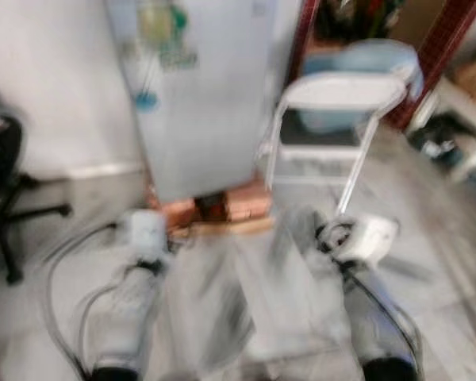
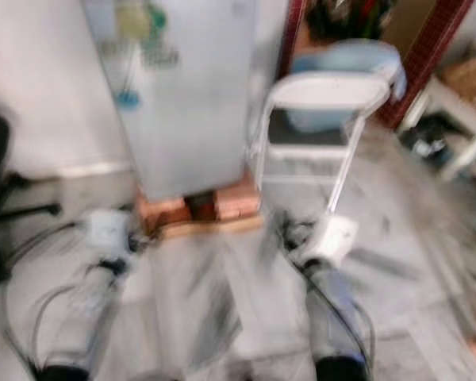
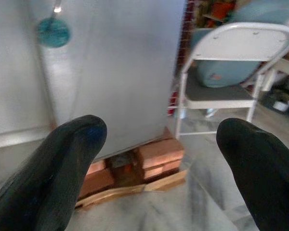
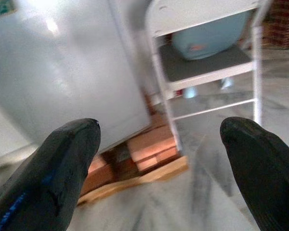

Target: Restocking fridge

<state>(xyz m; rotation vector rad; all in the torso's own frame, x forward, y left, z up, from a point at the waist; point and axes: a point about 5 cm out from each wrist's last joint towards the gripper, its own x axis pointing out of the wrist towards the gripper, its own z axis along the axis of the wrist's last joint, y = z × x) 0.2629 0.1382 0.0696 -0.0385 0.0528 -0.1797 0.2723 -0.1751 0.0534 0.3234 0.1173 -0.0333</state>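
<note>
Both grippers held out towards a tall silver-grey fridge (image 1: pixel 202 103), its door closed.
The fridge stands on red bricks (image 3: pixel 156 156) beside a white folding metal chair (image 3: pixel 231 72) — left gripper (image 3: pixel 161 154) and right gripper (image 4: pixel 159 159) spread wide, each empty.

Blurred fridge (image 2: pixel 186 95) seemingly resting on bricks (image 2: pixel 197 208).

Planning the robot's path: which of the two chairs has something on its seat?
The white folding chair right of the fridge; a pale blue object rests on its seat. The black office chair sits far left.
</note>
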